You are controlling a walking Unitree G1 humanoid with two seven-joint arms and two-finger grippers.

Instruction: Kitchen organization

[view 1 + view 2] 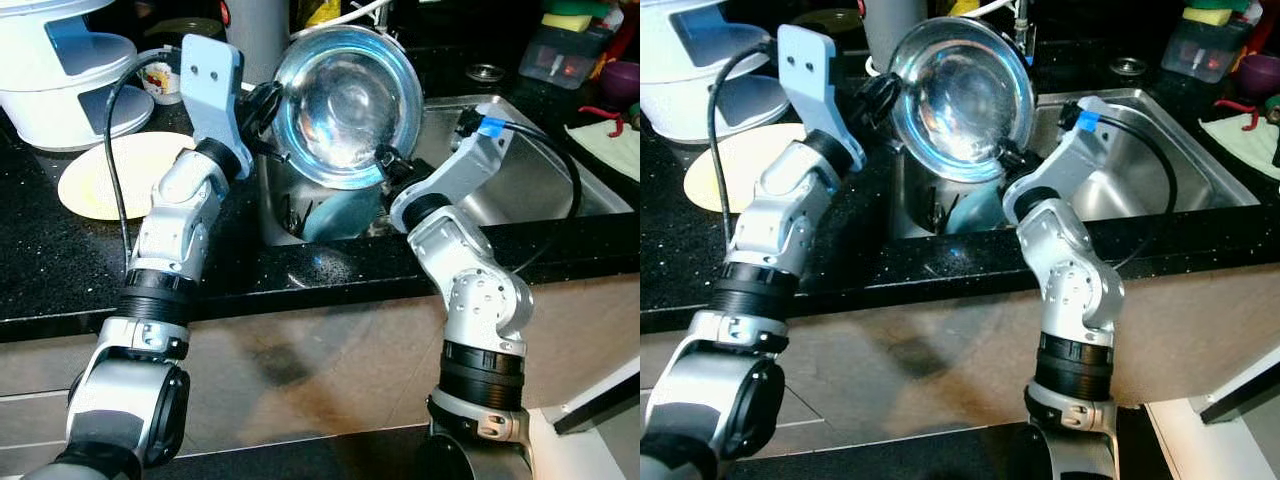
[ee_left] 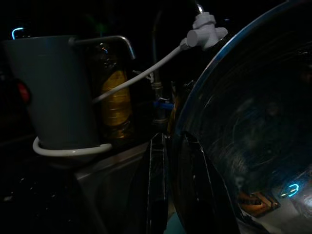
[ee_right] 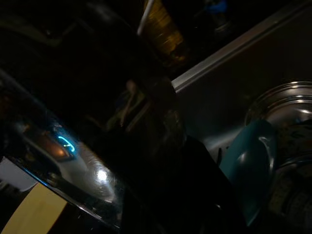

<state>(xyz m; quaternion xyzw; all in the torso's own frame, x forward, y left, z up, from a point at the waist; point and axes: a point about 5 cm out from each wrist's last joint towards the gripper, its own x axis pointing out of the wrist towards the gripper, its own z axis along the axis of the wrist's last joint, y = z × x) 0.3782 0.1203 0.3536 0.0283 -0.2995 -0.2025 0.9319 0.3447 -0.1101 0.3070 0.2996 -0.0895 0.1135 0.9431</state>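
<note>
Left eye view: two pincers (image 1: 262, 108) (image 1: 385, 160) grip one bowl (image 1: 345, 100).

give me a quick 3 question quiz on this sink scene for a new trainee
1. True or false: the steel bowl rests flat on the counter.
2. Which gripper meets the bowl's lower rim? A) left gripper B) right gripper
3. Fill in: the yellow plate lies on the robot's ____ side of the sink.

Key
1. False; both grippers hold it tilted above the sink.
2. B
3. left
</note>
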